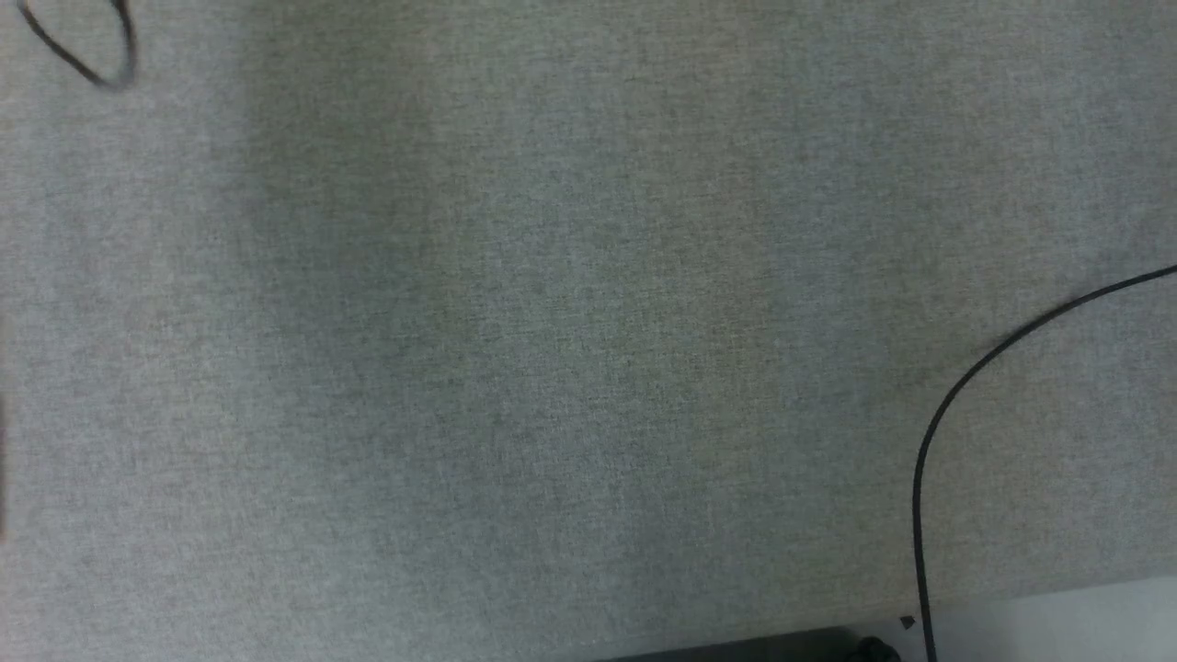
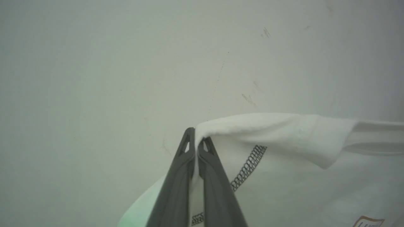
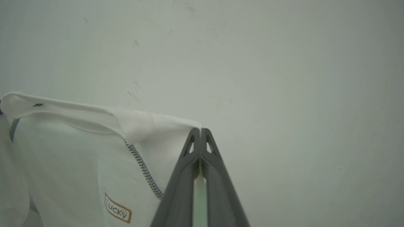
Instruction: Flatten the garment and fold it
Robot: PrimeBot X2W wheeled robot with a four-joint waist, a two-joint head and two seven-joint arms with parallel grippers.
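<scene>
Fabric of the garment (image 2: 284,183) is clamped by both grippers. In the left wrist view, the left gripper (image 2: 198,138) is seen at bottom centre, its fingers pressed together on a white shoulder corner with a strip of cloth caught between them. From there the shirt's rolled top edge is carried to the right edge of the frame, and grey zigzag stitching (image 2: 249,167) is seen just right of the fingers.

In the right wrist view, the right gripper (image 3: 200,134) is likewise closed at bottom centre on the opposite corner. Here the shirt is spread toward the left and lower left, where the brown-bordered label (image 3: 117,212) is shown.

The held edge is thus stretched between the two grippers, its long axis running from one to the other, and the body is spread toward the bottom of both frames. Neither arm can be judged nearer, since one end is held by each. In the head view a grey textured surface (image 1: 552,322) and a black cable (image 1: 924,478) are shown.

Flattening is judged to be in hand. The edge would need to be held taut and level while the shirt is laid down.
</scene>
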